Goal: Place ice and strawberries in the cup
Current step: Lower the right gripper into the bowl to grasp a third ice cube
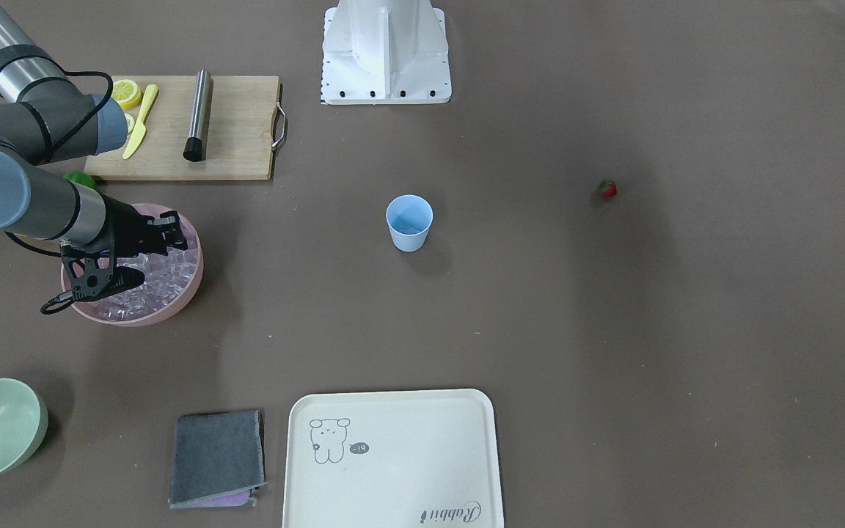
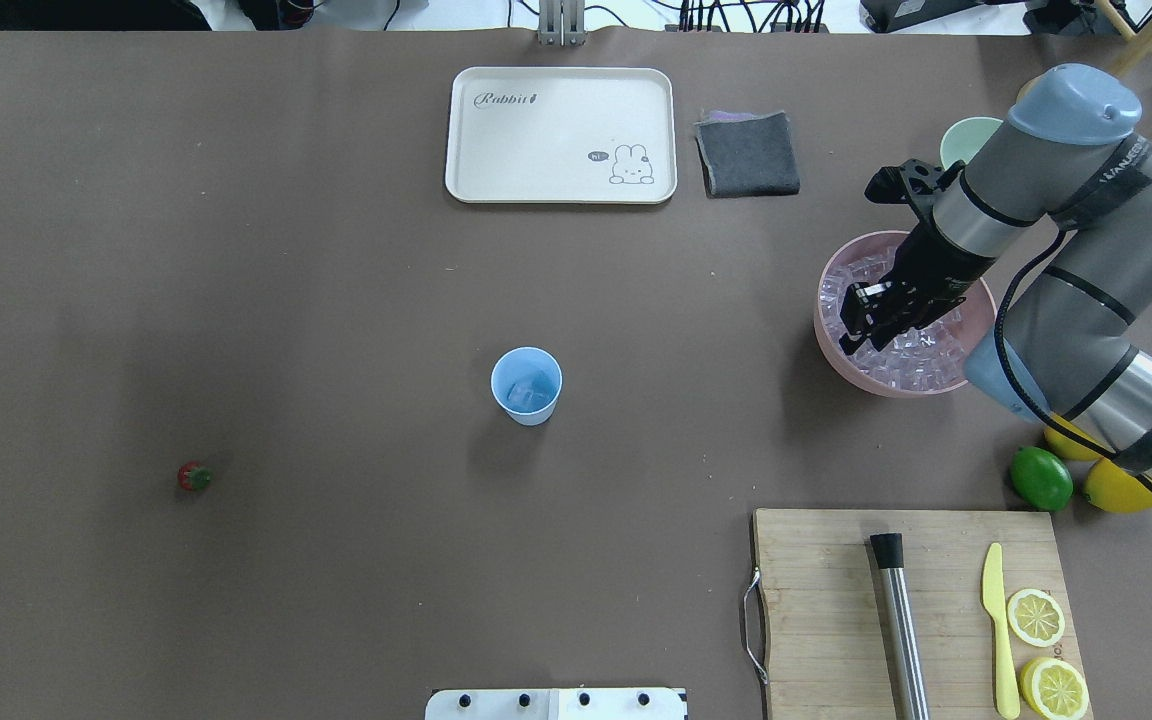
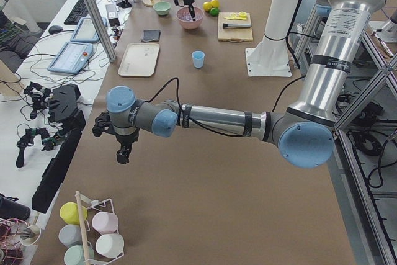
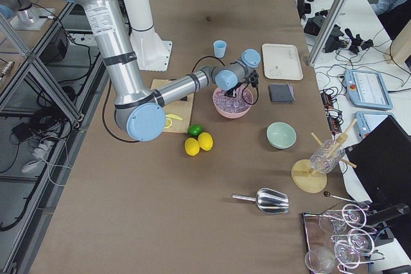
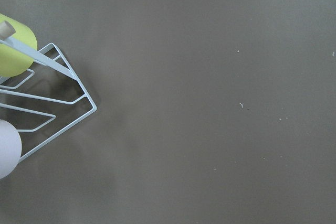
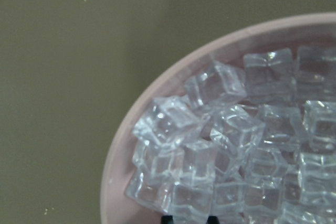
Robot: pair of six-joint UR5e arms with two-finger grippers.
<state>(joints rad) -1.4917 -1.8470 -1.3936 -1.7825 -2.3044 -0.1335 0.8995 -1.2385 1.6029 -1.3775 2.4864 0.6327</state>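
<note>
Toward the desk's right edge, holds the right gripper (image 2: 856, 340) over the pink bowl (image 2: 820, 320), jaws narrowly parted and seemingly empty, tips above the ice (image 6: 226, 129). Risks pinching a slick cube off-centre and flicking it over the rim, or dropping it short of the cup (image 2: 528, 417) at mid-desk. Finds the strawberry (image 2: 193, 477) toward the left edge; cannot tell the state of the left gripper (image 3: 121, 156).

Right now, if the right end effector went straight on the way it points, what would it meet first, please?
Most likely the ice piled in the pink bowl, directly under the right end effector.
</note>
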